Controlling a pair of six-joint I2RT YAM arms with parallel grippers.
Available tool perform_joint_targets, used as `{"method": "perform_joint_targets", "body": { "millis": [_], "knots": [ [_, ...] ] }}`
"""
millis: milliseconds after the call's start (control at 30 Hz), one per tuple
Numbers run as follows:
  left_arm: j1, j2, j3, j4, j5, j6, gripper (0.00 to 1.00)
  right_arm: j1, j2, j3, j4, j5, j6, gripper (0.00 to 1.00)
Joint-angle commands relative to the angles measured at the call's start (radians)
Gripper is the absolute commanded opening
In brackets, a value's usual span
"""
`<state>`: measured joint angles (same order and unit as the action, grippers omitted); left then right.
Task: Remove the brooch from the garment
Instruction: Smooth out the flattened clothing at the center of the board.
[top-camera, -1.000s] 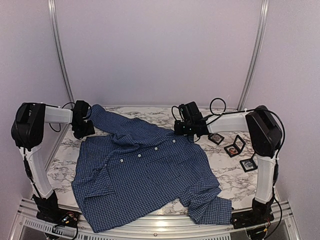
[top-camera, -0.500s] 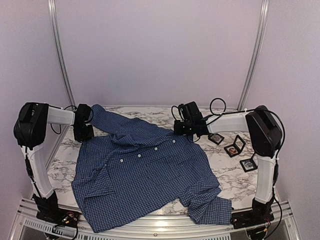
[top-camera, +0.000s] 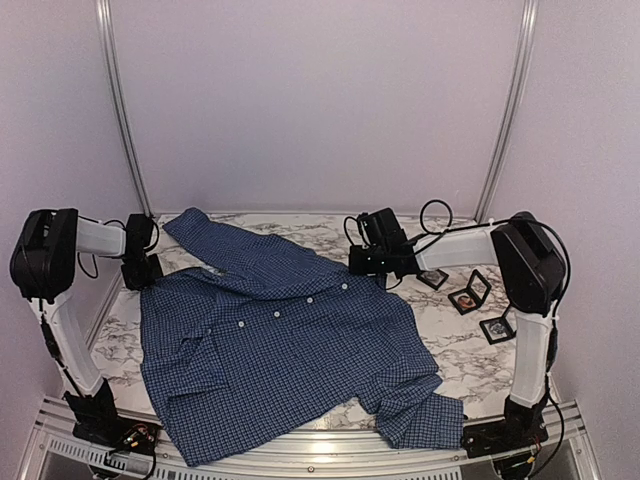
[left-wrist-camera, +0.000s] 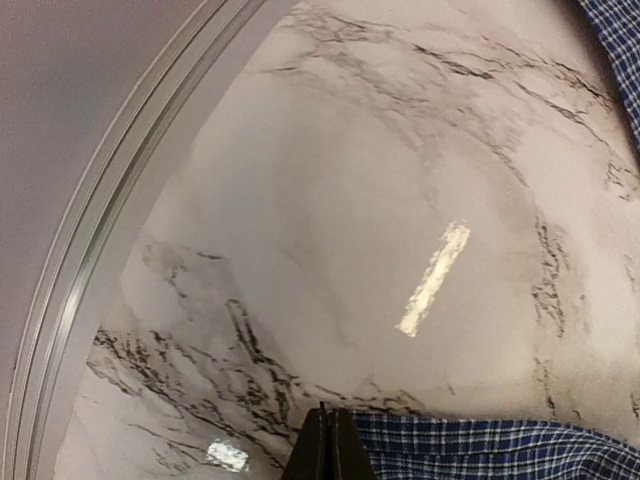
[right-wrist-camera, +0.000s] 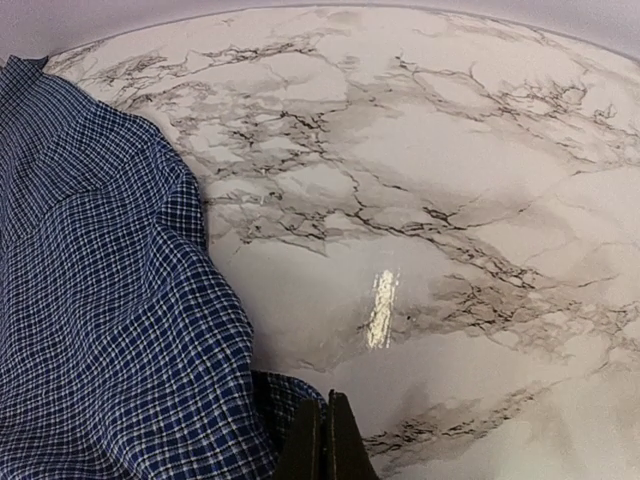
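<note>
Spread over marble surface (top-camera: 462, 350), middle of frame: garment (top-camera: 290, 345). Pinching its left edge, left gripper (left-wrist-camera: 322, 428); pinching its upper edge, right gripper (right-wrist-camera: 325, 412), fingers of both pressed together. At right, apart from cloth, three small black frames (top-camera: 470, 292). Brooch not to be made out.

**Garment** (top-camera: 290, 350): dark blue ground with a fine white check, which shows in both wrist views as thin pale lines crossing on navy. **Buttons** (top-camera: 276, 312): white. **Surface** (top-camera: 465, 360): white marble pattern with grey-to-black branching veins and bright glossy streaks. **Left gripper** (left-wrist-camera: 322, 425) and **right gripper** (right-wrist-camera: 326, 415): black. **Arms** (top-camera: 465, 243): white links, black joints and cables. **Small frames** (top-camera: 497, 328) at the right: black, one of them (top-camera: 467, 297) with an orange-and-pale centre. **Rails** (top-camera: 118, 110): silver-grey. **Walls** (top-camera: 320, 100): plain pale lilac, unpatterned
</note>
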<state>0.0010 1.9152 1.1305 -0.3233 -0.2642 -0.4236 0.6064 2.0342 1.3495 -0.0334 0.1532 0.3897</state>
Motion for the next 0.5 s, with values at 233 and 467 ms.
{"method": "perform_joint_targets", "body": {
  "millis": [233, 467],
  "knots": [
    [0.113, -0.188, -0.222, -0.024, -0.019, -0.118, 0.00, 0.021, -0.037, -0.061, 0.056, -0.028, 0.016, 0.00],
    [0.151, -0.345, -0.317, -0.015, -0.010, -0.157, 0.00, 0.032, -0.045, -0.078, 0.057, -0.014, 0.007, 0.00]
  ]
}}
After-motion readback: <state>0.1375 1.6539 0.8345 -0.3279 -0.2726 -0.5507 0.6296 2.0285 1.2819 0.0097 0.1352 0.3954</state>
